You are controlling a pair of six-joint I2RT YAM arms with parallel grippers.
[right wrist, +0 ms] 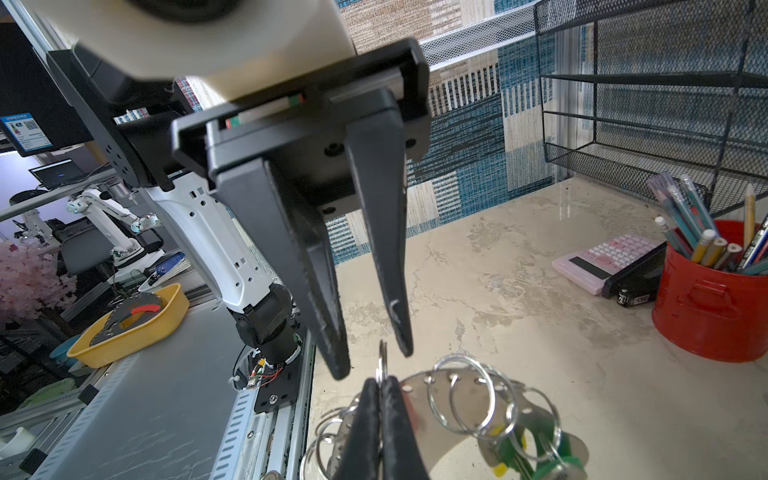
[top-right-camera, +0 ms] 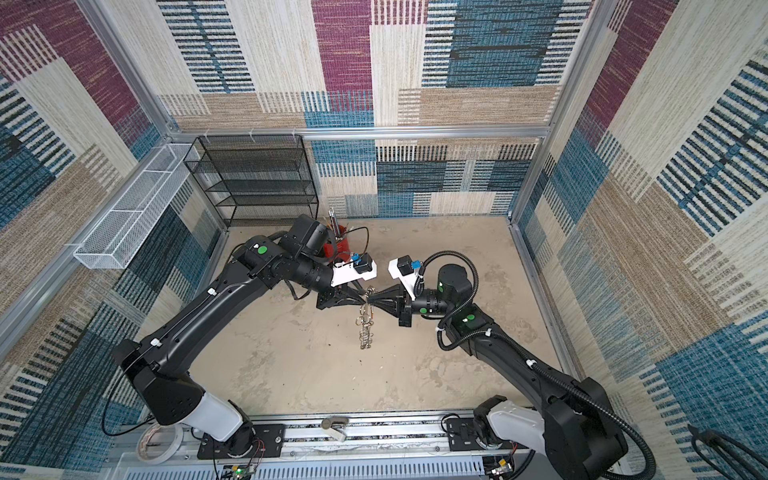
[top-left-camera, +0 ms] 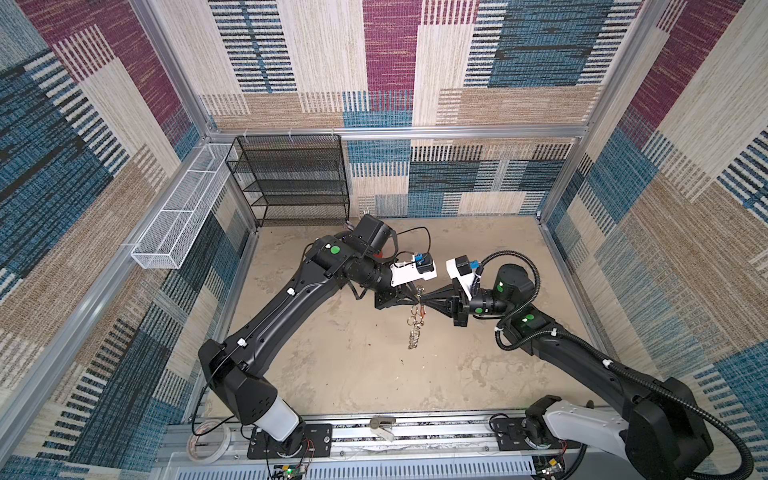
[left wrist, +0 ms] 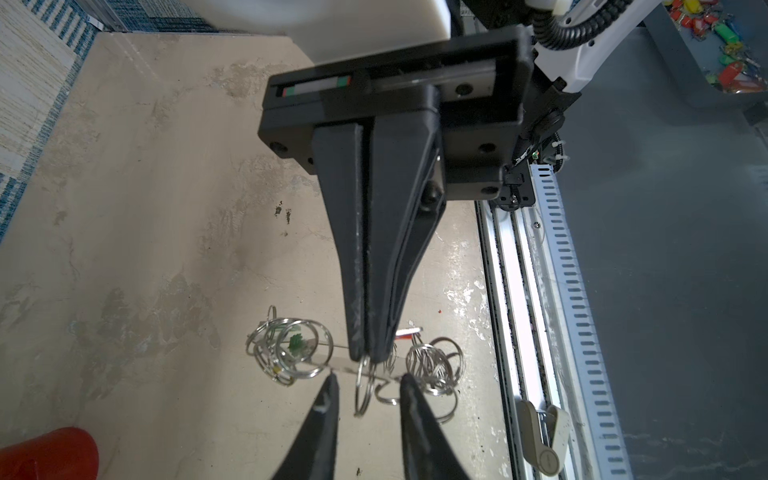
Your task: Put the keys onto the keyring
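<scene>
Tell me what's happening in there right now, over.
Right end effector shut on a split ring, keyring hanging from it. Left end effector open, straddling that ring. Nothing in the way.

My left claw (top-left-camera: 417,296) meets my right claw (top-left-camera: 424,297) over the beige table (top-left-camera: 332,365); grey ring-edged keyring (top-left-camera: 413,328) hangs beneath. Red metal tin (top-right-camera: 331,249) behind, beside black mesh shelf (top-right-camera: 257,183).

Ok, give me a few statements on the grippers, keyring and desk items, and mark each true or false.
1. The right gripper is shut on a split ring of the keyring. True.
2. The left gripper is clamped shut. False: its jaws stand apart, either side of that ring.
3. The red pot holds pencils. True.
4. The pink calculator sits inside the pot. False: it lies beside it.
</scene>
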